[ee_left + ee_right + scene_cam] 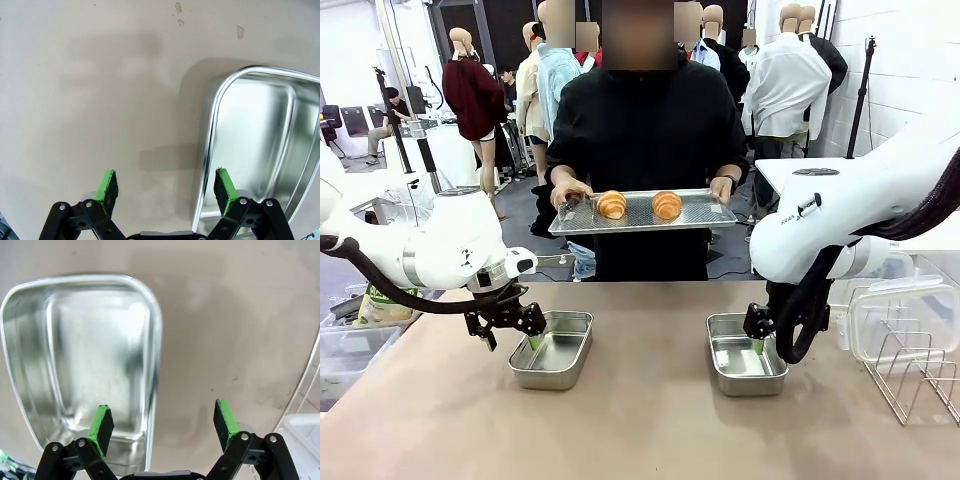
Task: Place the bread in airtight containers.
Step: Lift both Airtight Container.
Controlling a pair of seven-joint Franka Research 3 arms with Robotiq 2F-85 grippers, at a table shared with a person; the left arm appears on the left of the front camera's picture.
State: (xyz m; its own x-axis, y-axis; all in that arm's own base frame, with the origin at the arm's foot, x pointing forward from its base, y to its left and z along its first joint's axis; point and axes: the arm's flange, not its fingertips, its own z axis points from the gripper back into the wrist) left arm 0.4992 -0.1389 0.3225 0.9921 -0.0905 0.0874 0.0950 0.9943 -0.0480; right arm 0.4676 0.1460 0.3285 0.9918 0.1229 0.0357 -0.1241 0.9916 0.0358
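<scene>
While the first croissant (pixel 612 204) and second croissant (pixel 667 205) are carried on a steel tray (pixel 640 226) by the person, well apart from the table (pixel 640 430), no step is judged done.
Left tin (pixel 555 355), right tin (pixel 745 362): empty, unlidded.
Left gripper (pixel 165 182), right gripper (pixel 162 420): jaws spread wide, nothing held, each poised astride its tin's rim.
Outstanding: both transfers, lidding.

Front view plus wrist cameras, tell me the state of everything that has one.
left tin, empty, uncovered.
right tin, empty, uncovered.
croissants, both lying on the steel tray, not yet boxed.
steel tray, held up in the person's hands.
left tool, open, straddling the left tin's rim.
right tool, open, straddling the right tin's rim.
</scene>
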